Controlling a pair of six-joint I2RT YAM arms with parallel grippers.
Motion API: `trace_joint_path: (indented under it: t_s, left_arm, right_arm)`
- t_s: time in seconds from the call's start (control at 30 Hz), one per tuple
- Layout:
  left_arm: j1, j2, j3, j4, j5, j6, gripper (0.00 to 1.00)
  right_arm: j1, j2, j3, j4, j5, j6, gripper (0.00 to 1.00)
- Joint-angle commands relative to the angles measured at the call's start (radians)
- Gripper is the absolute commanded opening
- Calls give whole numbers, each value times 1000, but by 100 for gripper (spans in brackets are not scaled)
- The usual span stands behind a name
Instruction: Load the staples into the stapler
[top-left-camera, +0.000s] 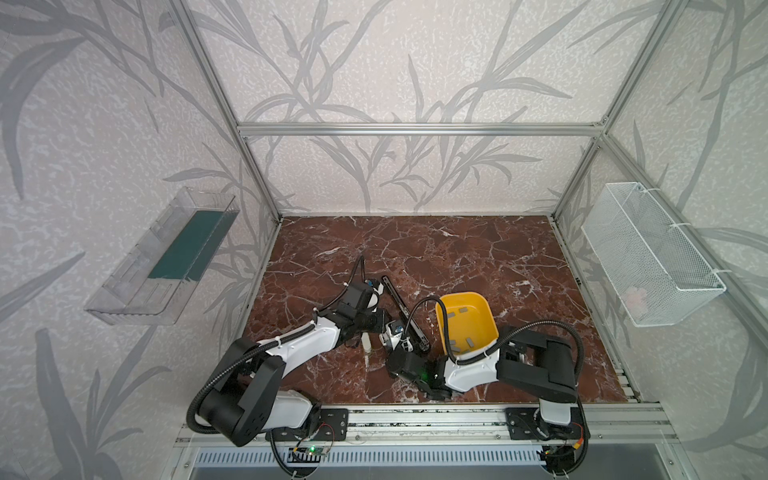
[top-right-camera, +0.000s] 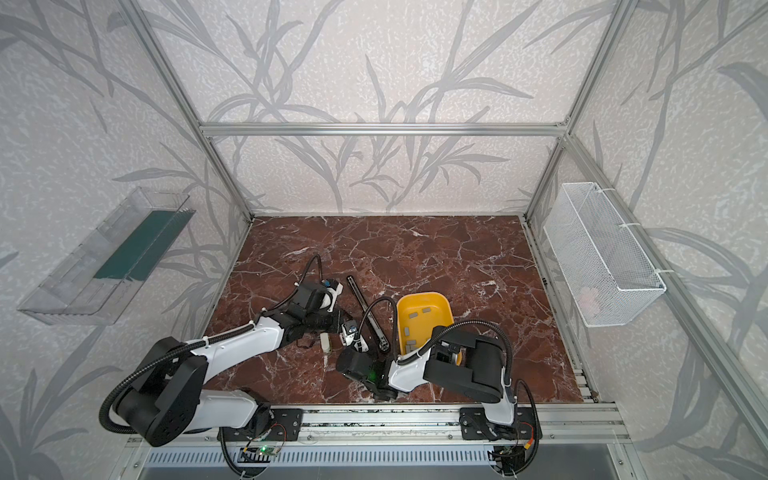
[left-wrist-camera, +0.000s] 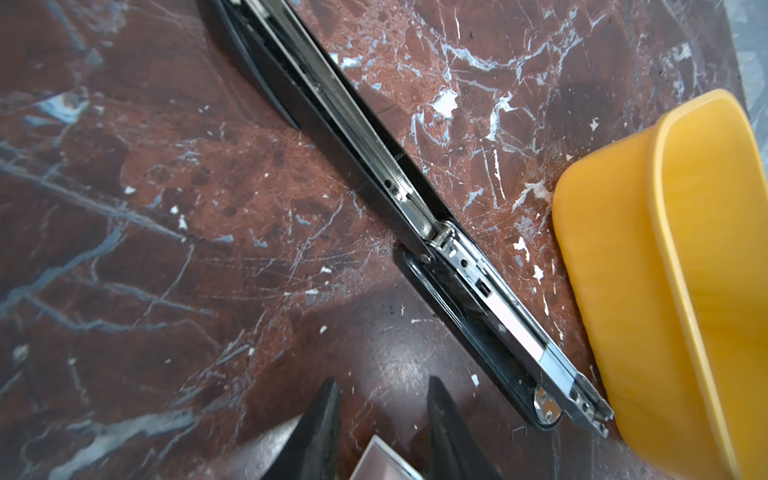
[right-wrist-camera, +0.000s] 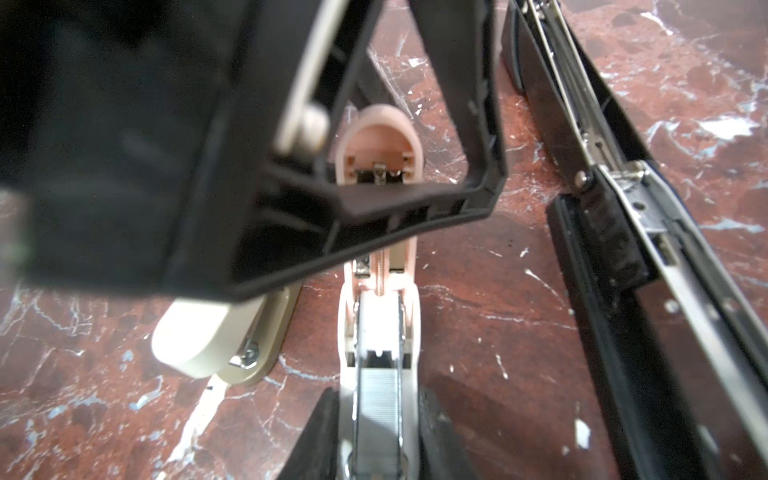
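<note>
Staples (right-wrist-camera: 379, 399), ribbed grey strip, pale plastic stapler (right-wrist-camera: 411, 311), veined marble (right-wrist-camera: 478, 291)

Staples (top-left-camera: 462, 309) in tub (top-left-camera: 459, 295), tub right of long stapler (top-left-camera: 405, 309), small stapler (right-wrist-camera: 380, 328) left of it

You could read no text, label, brand or number anywhere: the black stapler (right-wrist-camera: 615, 257) just beside the yellow bin (left-wrist-camera: 602, 270) and the pink stapler (right-wrist-camera: 376, 137) near it bore nothing legible, and the black one's ridged patch was too blurred to tell.
</note>
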Motion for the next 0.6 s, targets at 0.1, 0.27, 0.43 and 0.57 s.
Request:
trace_joint_path:
  t_s: [0.1,0.27,0.43,0.57]
  left_arm:
    - [-34,-64,-112,202,224,-74,42]
    - [-37,-65,-156,261,205,-84,46]
    - [-39,-83,-160,279,170,-87,46]
    - [-44,-128,-185,309,189,-88,47]
  right_arm:
    - [-15,32,-6,-34,-8,-56,26]
    - [-6,44,-71,124,-28,-139,30]
    - [-6,53,-114,220,-41,-174,33]
    - [-6,46,-140,270,-29,-185,39]
